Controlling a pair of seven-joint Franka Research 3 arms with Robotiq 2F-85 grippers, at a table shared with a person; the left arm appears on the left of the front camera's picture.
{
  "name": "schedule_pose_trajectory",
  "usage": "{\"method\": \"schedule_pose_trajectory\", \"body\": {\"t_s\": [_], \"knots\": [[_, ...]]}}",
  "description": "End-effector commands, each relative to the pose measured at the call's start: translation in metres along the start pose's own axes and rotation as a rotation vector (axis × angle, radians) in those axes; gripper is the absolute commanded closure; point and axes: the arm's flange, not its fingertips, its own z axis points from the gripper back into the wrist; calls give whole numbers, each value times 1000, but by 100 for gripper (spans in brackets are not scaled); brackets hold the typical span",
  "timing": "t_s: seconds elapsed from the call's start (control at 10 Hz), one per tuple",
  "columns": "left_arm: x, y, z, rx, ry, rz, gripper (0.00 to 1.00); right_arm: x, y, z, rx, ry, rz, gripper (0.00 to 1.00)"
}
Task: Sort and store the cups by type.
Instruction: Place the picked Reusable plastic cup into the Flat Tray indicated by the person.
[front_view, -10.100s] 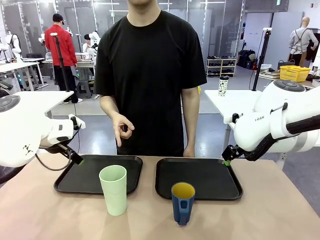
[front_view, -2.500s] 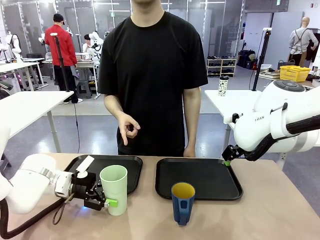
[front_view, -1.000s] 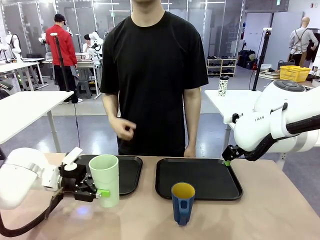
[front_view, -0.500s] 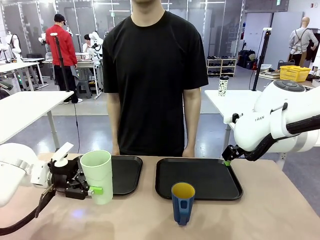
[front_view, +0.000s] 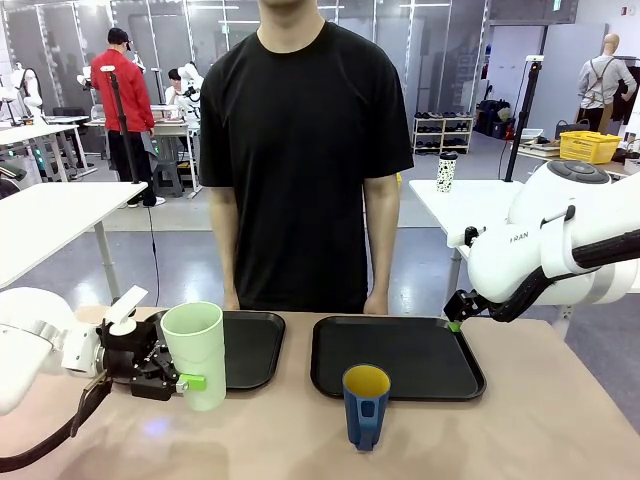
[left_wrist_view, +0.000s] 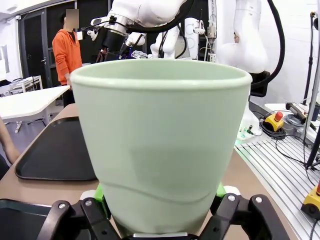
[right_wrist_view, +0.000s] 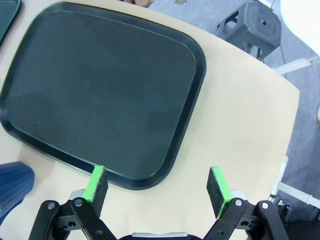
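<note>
Scene: a tan worktop (front_view: 550, 400) with two black rectangular plastic trays side by side, the left tray (front_view: 250, 340) and the right tray (front_view: 400, 360). A person in a black T-shirt (front_view: 300, 150) stands at the far side.

Left pincer (front_view: 197, 376): clamped on the tall pale-green handleless plastic tumbler (front_view: 195, 355) low on its wall, reaching in sideways from the left. The left wrist view shows the green pads (left_wrist_view: 100, 192) pressed to both sides of the tumbler (left_wrist_view: 160, 145).

Tumbler position: upright with a slight lean, at the middle of the left tray's front edge. It appears raised well above the worktop.

Change in tumbler: ten seconds ago it stood free on the worktop in front of the left tray, with the left pincer up and away. Since then it has been gripped and carried leftward. It has barely shifted in the last half second.

Right pincer (front_view: 455, 322): jaws wide apart and holding nothing, hanging over the right tray's far right corner (right_wrist_view: 158, 184), as before.

Mug: the shorter dark-blue handled mug with a yellow inside (front_view: 365, 405) stands on the worktop in front of the right tray, unmoved.

Person: arms now hang down; earlier one hand was raised.
</note>
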Motion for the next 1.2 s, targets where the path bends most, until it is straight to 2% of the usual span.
{"method": "schedule_pose_trajectory", "body": {"t_s": [0.0,1.1], "knots": [[1,2,0,-2,-1,-6,54,-1,-1,0,1,-4,-2,0],[1,2,0,-2,-1,-6,54,-1,-1,0,1,-4,-2,0]]}}
